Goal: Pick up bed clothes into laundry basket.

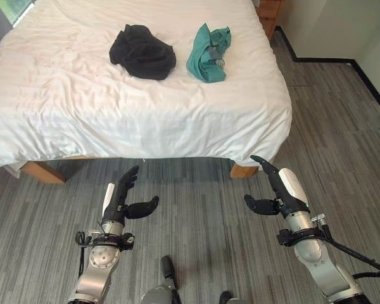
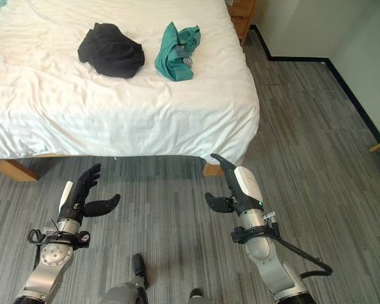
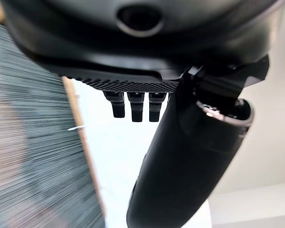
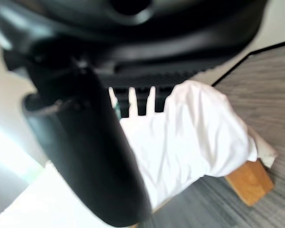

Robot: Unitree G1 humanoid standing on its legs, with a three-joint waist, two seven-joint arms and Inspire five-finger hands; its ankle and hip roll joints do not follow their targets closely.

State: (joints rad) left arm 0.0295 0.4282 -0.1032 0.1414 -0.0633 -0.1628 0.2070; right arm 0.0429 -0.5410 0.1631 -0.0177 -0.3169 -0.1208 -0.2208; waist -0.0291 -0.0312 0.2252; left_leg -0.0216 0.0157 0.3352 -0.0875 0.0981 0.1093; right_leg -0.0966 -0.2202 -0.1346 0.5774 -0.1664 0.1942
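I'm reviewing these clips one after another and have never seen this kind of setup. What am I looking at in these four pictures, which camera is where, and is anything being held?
This is a humanoid robot standing at the foot of a bed. The two wide pictures come from a stereo camera on its head, looking down. The two dark close-ups come from cameras on its wrists, looking along each hand.

The left robot hand and the right robot hand hang open above the grey floor, short of the bed, holding nothing.

On the white sheet lie two crumpled garments, apart from each other: a black garment and a teal garment. Both are untouched.
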